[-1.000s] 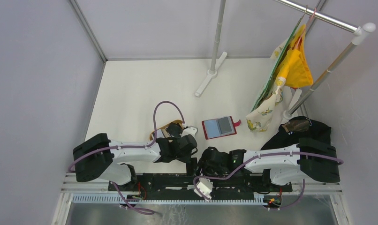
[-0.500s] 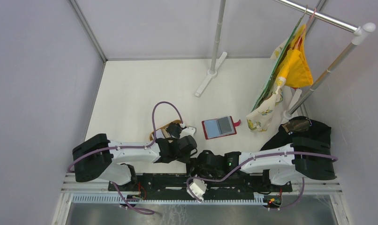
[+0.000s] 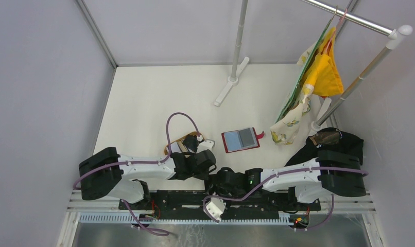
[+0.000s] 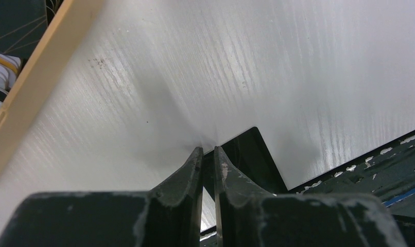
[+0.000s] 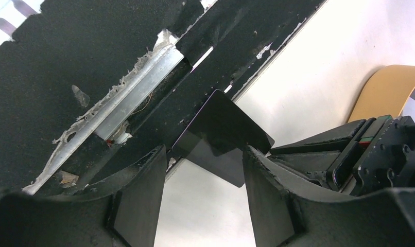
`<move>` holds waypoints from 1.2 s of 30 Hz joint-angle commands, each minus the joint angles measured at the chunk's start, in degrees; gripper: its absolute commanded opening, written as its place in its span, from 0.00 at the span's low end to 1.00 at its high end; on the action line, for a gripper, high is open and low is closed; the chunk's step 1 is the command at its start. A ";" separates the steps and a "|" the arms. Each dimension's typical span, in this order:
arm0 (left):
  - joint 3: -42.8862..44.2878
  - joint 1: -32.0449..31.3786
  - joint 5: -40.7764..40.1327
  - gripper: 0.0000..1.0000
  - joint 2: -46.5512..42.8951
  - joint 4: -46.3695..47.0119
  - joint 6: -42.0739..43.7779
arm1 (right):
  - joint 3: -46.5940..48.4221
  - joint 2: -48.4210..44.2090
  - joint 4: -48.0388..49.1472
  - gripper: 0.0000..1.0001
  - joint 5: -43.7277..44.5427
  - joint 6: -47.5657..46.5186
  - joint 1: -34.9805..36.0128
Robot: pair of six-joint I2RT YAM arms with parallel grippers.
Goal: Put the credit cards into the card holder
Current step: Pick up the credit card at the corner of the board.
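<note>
Over the last second the right arm has slid further from the card holder [image 3: 240, 139], down toward the near-left of it, so the right gripper [image 5: 204, 149] now sits with its fingers spread on either side of a black card [image 5: 221, 128], not yet touching it as far as I can judge. That spread has narrowed only slightly. The left gripper [image 4: 208, 159] has barely moved and stays pressed together on the same black card, pressing its shut tips down on the card, which lies flat and juts out over the table's edge. All this happens near-left of the card holder, right over the table's near edge, where the black mounting rail [image 5: 92, 77] begins. I read it as the left tips holding the card down for the right gripper to grasp: the card is out of the wooden tray [image 5: 391, 87], which lies just left of the card holder, but it is nowhere near a pocket yet. The card holder itself has not shifted. It lies open and flat with its grey-blue panels up and its snap tab out on the side away from the tray, and neither arm is touching it. If the right fingers close before they are square to the card, I would expect it to twist under the left fingertips. As for writing, I can read none. The card's face is glossy and dark with no legible print, and the card holder shows no brand or label I can make out.
</note>
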 commanded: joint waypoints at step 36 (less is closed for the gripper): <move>-1.76 -0.90 2.42 0.25 -0.68 -0.99 -1.85 | 1.89 1.39 2.25 0.62 5.97 0.15 1.13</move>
